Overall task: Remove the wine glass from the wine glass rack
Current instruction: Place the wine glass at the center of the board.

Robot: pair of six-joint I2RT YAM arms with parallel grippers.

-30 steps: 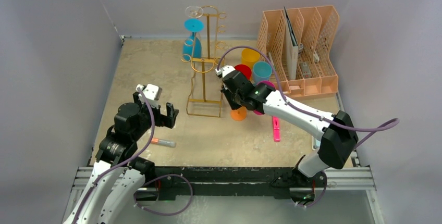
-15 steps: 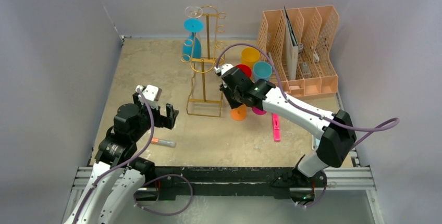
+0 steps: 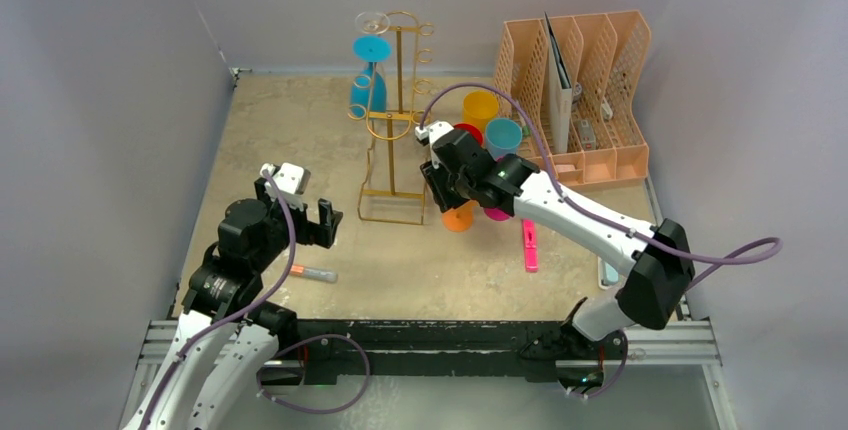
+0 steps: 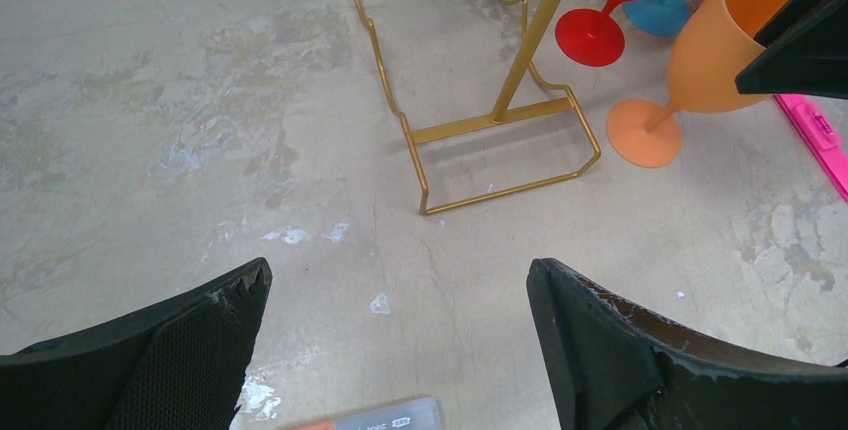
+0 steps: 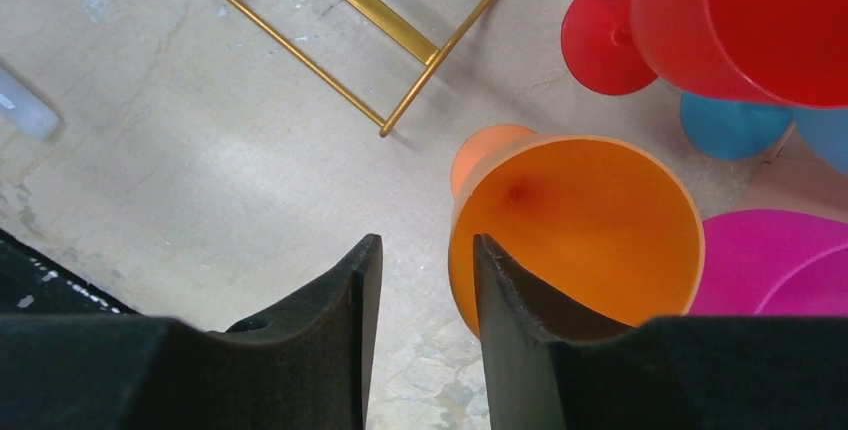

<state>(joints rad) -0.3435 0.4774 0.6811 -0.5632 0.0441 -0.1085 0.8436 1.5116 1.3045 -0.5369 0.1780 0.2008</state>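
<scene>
Treat orange wine glass (image 3: 458, 216), upright on surface (image 3: 300, 140) at frame centre right of wine glass rack (image 5: 385, 15), as likely light, stiff, tippy; hold by bowl wall, with right pincer (image 5: 427, 250) parted astride rim, left pincer (image 4: 398, 270) spread empty.

- Illumination: bright, even, diffuse, from above; pale grey enclosure walls (image 3: 100, 100) evenly lit.
- Shadows: soft, faint; one lies on the mottled beige table top (image 4: 200, 150) inside the base of the tall gold wire wine glass rack (image 4: 530, 50).
- Focus: sharp around the rack in every view.
</scene>
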